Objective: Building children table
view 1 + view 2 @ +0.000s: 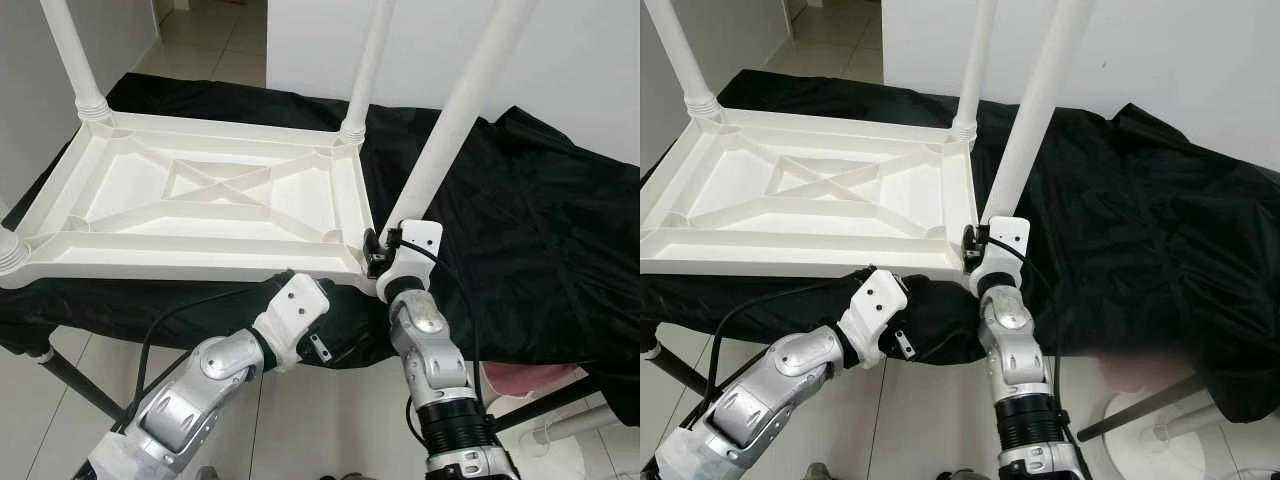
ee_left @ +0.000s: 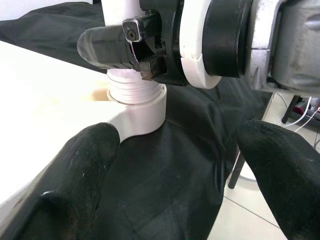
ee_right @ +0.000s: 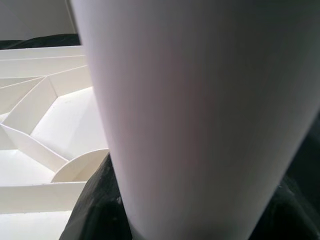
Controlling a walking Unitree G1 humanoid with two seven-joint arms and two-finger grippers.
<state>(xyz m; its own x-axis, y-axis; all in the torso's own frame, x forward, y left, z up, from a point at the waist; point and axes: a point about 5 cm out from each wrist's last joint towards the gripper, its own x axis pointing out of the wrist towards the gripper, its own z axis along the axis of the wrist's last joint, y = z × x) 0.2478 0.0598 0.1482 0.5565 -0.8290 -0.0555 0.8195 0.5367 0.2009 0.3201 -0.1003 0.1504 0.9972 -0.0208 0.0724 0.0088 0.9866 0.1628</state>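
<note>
We see the black cloth [image 1: 520, 230] draping a surface, with the white children's table [image 1: 200, 200] lying upside down on it, legs up. Our right end effector [image 1: 385, 250] grips the near-right leg [image 1: 455, 110] at its base socket. Our left end effector [image 2: 170, 165] waits open just below that corner.

Even, bright indoor light with soft shadows; the head views are sharp, and the white tabletop [image 1: 200, 195] nears overexposure while the black cloth [image 1: 520, 210] keeps its fold detail. In the left wrist view the near black fingers [image 2: 75, 170] are blurred. The table leg [image 3: 200, 115] in the right wrist view is soft and featureless
</note>
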